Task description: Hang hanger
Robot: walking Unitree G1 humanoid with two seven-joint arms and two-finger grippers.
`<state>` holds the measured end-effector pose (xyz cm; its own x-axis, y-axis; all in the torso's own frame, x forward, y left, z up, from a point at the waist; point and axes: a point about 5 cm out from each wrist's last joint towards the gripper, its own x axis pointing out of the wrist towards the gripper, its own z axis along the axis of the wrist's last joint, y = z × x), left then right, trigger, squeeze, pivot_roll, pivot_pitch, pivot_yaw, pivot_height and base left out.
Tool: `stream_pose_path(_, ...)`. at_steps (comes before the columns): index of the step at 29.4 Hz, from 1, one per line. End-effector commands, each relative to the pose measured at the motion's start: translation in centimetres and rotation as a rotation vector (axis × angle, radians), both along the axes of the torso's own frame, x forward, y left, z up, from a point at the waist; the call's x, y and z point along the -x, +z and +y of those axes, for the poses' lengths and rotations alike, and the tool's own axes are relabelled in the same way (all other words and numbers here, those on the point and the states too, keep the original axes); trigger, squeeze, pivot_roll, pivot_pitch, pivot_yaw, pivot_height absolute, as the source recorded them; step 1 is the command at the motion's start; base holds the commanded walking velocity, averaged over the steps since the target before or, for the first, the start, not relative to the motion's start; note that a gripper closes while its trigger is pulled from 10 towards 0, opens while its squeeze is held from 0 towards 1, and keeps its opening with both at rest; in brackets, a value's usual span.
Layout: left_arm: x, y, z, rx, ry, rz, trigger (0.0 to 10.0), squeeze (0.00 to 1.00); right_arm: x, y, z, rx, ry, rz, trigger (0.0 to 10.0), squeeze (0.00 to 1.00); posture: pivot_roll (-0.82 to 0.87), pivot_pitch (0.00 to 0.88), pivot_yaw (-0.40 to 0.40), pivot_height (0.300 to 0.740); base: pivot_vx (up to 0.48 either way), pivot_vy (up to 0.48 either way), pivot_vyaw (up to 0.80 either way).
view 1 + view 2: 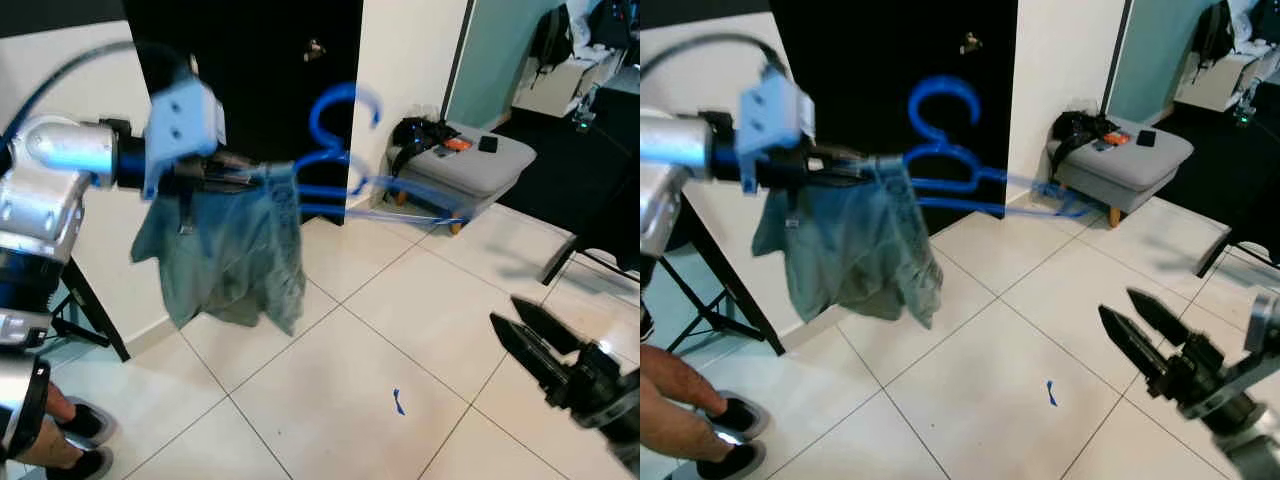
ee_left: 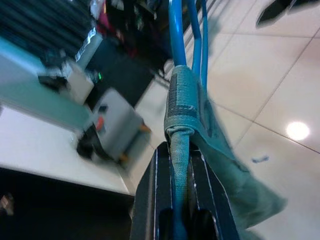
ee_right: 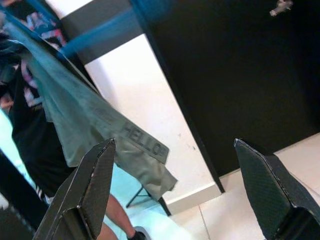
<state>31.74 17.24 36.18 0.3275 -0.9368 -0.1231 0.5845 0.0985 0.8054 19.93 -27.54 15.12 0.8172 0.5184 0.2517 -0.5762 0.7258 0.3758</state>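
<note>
Left gripper (image 1: 235, 175), in my head views, was clamped on the blue hanger (image 1: 340, 165), whose long axis ran straight out from the fingers toward the bench (image 1: 470, 160), grey-green shorts (image 1: 230, 250) draped beneath. Its wrist view showed waistband and hanger pinched together between the fingers. Right gripper (image 1: 1135, 335) waited low and well apart, and its wrist view showed the fingers (image 3: 85, 195) spread wide with nothing between.

- The blue hanger (image 1: 940, 150) is held up in the air, lying almost flat, with its hook pointing up in front of a black door.
- A grey-green cloth (image 1: 845, 255) hangs down from one end.
</note>
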Motion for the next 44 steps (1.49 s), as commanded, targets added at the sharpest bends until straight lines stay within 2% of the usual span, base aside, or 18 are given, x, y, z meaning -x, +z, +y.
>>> stream_pose_path(1,0.7,1.2,-0.4,0.035,-0.094,-0.027,0.0,0.0,-0.3,-0.7,0.5,-0.07,-0.003,0.015,10.0,0.0,-0.03,0.0,0.038,0.74,0.0,0.0,0.0)
stream_pose_path(2,0.7,1.2,-0.4,0.035,-0.094,-0.027,0.0,0.0,-0.3,-0.7,0.5,-0.07,-0.003,0.015,10.0,0.0,-0.03,0.0,0.038,0.74,0.0,0.0,0.0)
stream_pose_path(3,0.9,1.8,-0.5,0.06,-0.136,-0.032,0.7,0.0,-0.4,-0.9,0.9,-0.102,0.007,0.025,10.0,0.0,-0.03,0.0,0.039,0.74,0.0,0.0,0.0)
stream_pose_path(4,1.2,2.4,-0.6,0.086,-0.174,-0.039,6.0,0.0,-0.5,-1.1,1.5,-0.129,0.029,0.032,10.0,0.0,-0.03,0.0,0.039,0.74,0.0,0.0,0.0)
stream_pose_path(5,1.2,2.4,-0.6,0.086,-0.174,-0.039,6.0,0.0,-0.5,-1.1,1.5,-0.129,0.029,0.032,10.0,0.0,-0.03,0.0,0.039,0.74,0.0,0.0,0.0)
stream_pose_path(6,1.4,2.9,-0.6,0.108,-0.205,-0.043,7.1,0.0,-0.7,-1.3,2.1,-0.146,0.048,0.036,10.0,0.0,-0.03,0.0,0.04,0.74,0.0,0.0,0.0)
stream_pose_path(9,1.5,3.5,-0.8,0.13,-0.227,-0.052,7.7,0.0,-1.0,-1.3,2.9,-0.159,0.086,0.04,10.0,0.0,-0.03,0.0,0.041,0.74,0.0,0.0,0.0)
stream_pose_path(10,1.6,3.9,-1.1,0.148,-0.25,-0.061,9.7,0.0,-1.2,-1.4,4.0,-0.156,0.139,0.047,10.0,0.0,-0.03,0.0,0.04,0.74,0.0,0.0,0.0)
stream_pose_path(11,1.7,4.2,-1.4,0.162,-0.265,-0.074,10.0,0.0,-1.3,-1.4,5.1,-0.151,0.201,0.057,10.0,0.0,-0.03,0.0,0.042,0.74,0.0,0.0,0.0)
stream_pose_path(13,1.7,4.6,-1.8,0.181,-0.283,-0.087,10.0,0.0,-1.5,-1.7,6.7,-0.13,0.288,0.077,10.0,0.0,-0.03,0.0,0.041,0.74,0.0,0.0,0.0)
stream_pose_path(19,1.7,5.2,-2.5,0.22,-0.298,-0.102,10.0,0.0,-2.3,-2.0,8.6,-0.115,0.373,0.089,10.0,0.0,-0.02,0.0,0.039,0.74,0.0,0.0,0.0)
stream_pose_path(23,1.7,5.3,-2.6,0.226,-0.304,-0.101,10.0,0.0,-2.4,-1.8,8.9,-0.115,0.389,0.085,10.0,0.0,-0.02,0.0,0.038,0.74,0.0,0.0,0.0)
stream_pose_path(27,2.0,5.6,-3.0,0.229,-0.326,-0.108,10.0,0.0,-2.7,-0.9,10.8,-0.058,0.481,0.067,10.0,0.0,-0.02,0.0,0.034,0.74,0.0,0.0,0.0)
stream_pose_path(32,2.2,5.8,-3.1,0.236,-0.336,-0.118,9.9,0.0,-2.9,-0.8,11.1,-0.033,0.486,0.065,10.0,0.0,-0.02,0.0,0.035,0.74,0.0,0.0,0.0)
stream_pose_path(39,2.0,6.4,-3.2,0.26,-0.326,-0.143,9.1,0.0,-3.1,-1.1,10.6,-0.006,0.453,0.08,10.0,0.0,-0.02,0.0,0.038,0.74,0.0,0.0,0.0)
stream_pose_path(40,1.9,6.4,-3.2,0.264,-0.321,-0.145,8.8,0.0,-3.0,-1.2,10.5,0.001,0.452,0.088,6.2,0.0,-0.02,0.0,0.037,0.74,0.0,0.0,0.0)
stream_pose_path(41,1.8,6.5,-3.2,0.269,-0.317,-0.147,8.6,0.0,-3.0,-1.6,10.5,0.03,0.451,0.105,3.9,0.0,-0.03,0.0,0.036,0.74,0.0,0.0,0.0)
stream_pose_path(44,1.8,6.6,-3.3,0.272,-0.314,-0.148,8.4,0.0,-2.9,-1.9,10.5,0.062,0.453,0.12,3.9,0.0,-0.03,0.0,0.036,0.74,0.0,0.0,0.0)
